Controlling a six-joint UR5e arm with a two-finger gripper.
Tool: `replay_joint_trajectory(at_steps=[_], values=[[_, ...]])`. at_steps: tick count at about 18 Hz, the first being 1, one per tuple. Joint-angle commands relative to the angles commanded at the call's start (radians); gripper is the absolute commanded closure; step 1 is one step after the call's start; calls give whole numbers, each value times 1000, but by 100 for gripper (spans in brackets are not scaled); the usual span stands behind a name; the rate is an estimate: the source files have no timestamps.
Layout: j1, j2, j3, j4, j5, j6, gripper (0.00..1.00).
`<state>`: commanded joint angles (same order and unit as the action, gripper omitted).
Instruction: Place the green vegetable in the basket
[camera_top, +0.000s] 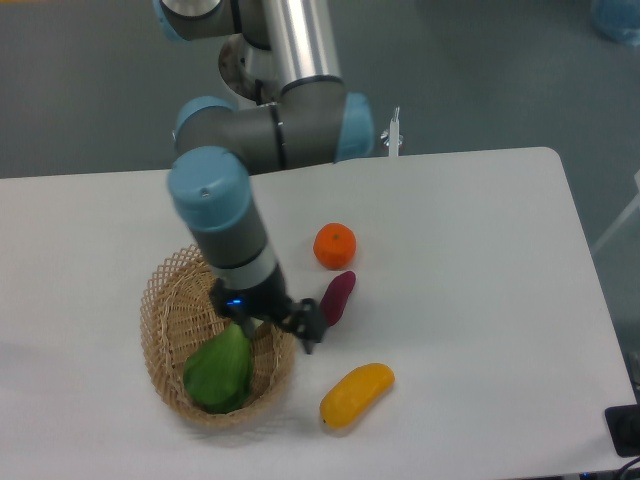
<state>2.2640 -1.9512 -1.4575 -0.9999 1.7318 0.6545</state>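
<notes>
Camera view: the gripper (290, 325) is hanging over the basket's (170, 300) right rim, fingers spread and holding nothing. The green vegetable (219, 368) is lying inside the basket, broad, glossy, bright green. The white table (470, 260) is sitting against a grey floor (480, 70).

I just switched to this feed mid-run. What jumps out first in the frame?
The big grey and blue arm dominates the left centre, its gripper low over the right rim of the wicker basket. The bright green vegetable lies inside the basket's near half. To the right on the white table sit an orange, a purple sweet potato and a yellow fruit.
</notes>
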Motion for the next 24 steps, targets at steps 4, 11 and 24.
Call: replay_joint_trajectory(at_steps=[4,11,24], values=[[95,26,45,-86,-2,209,0],[363,103,49,-189,-97,608,0],[508,129,43,-229,-170,815,0]])
